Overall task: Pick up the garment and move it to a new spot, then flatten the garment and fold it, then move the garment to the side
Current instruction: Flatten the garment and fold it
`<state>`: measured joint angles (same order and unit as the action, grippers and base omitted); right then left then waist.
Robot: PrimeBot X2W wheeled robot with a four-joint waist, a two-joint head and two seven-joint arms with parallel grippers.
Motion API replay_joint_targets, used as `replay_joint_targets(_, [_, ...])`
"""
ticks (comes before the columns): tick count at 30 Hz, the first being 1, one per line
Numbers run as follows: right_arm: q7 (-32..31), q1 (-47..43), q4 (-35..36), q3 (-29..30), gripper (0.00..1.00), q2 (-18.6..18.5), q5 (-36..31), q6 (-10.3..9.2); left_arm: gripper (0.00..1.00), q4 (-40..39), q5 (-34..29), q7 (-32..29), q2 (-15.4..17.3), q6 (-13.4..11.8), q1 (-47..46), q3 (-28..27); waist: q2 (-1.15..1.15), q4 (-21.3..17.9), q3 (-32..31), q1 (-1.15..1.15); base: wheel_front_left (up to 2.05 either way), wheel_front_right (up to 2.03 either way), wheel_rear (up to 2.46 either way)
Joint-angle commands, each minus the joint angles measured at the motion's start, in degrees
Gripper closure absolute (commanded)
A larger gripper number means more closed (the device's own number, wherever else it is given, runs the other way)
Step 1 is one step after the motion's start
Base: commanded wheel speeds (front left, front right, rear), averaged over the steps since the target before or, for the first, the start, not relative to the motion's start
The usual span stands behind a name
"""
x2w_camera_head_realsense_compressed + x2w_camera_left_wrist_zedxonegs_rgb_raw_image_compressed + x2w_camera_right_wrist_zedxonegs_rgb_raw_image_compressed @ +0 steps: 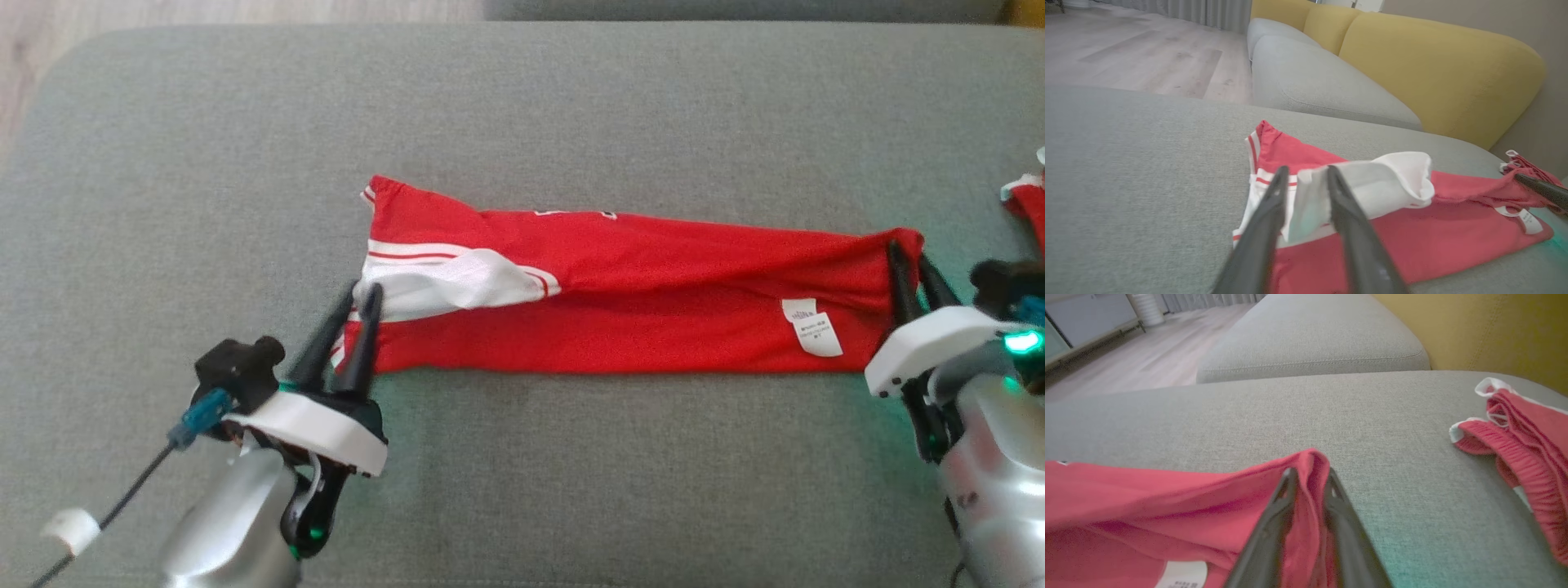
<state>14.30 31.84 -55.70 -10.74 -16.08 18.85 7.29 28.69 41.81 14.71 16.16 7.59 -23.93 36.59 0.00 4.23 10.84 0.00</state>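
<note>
Presently noted at 8 o'clock: left gripper, jaws narrowly apart, white-banded corner of garment pinched between. At 4 o'clock: right gripper, jaws near together, clamped on red corner beside label. Gripped at both ends, judged to draw cloth taut and flat on cushion for folding. Garment lying centre, long axis 9 to 3, doubled lengthwise. Further out at 2 o'clock: second red garment, well apart, untouched.

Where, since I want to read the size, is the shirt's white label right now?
In the head view the white label lies on the red shirt near its right end, just left of the right gripper.
</note>
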Motion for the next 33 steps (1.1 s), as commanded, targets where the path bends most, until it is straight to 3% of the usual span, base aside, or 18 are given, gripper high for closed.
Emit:
replay_joint_targets(1, [0.70, -0.81, 1.83, -0.10, 0.00, 0.22, 0.92, 0.20, 0.00, -1.50, -1.36, 0.29, 0.58, -0.10, -0.75, -3.68, 0.00, 0.34, -0.44, 0.00, 0.00, 0.00, 0.00])
replay_joint_targets(10, [0.70, -7.96, 8.03, 7.67, 0.00, 3.72, 4.95, 0.20, 0.00, -6.84, -17.05, 0.29, -7.95, -2.98, 9.39, -19.85, 0.00, 1.61, -3.34, 0.00, 0.00, 0.00, 0.00])
replay_joint_targets(16, [0.70, -9.65, 7.00, 9.93, 0.00, 5.29, 3.89, 0.20, 0.00, -9.23, -23.15, 0.29, -11.94, -2.85, 15.27, -25.46, 0.00, 2.54, -4.97, 0.00, 0.00, 0.00, 0.00])
replay_joint_targets(24, [0.70, -10.12, 7.19, 14.70, 0.00, 6.02, 1.81, 0.20, 0.00, -10.65, -25.95, 0.29, -13.19, -1.34, 18.23, -27.18, 0.00, 3.61, -5.58, 0.00, 0.00, 0.00, 0.00])
replay_joint_targets(33, [0.70, -8.56, 1.74, 18.24, 0.00, 7.34, -1.08, 0.20, 0.00, -11.39, -25.01, 0.29, -13.26, -0.90, 17.61, -25.93, 0.00, 4.46, -4.76, 0.00, 0.00, 0.00, 0.00])
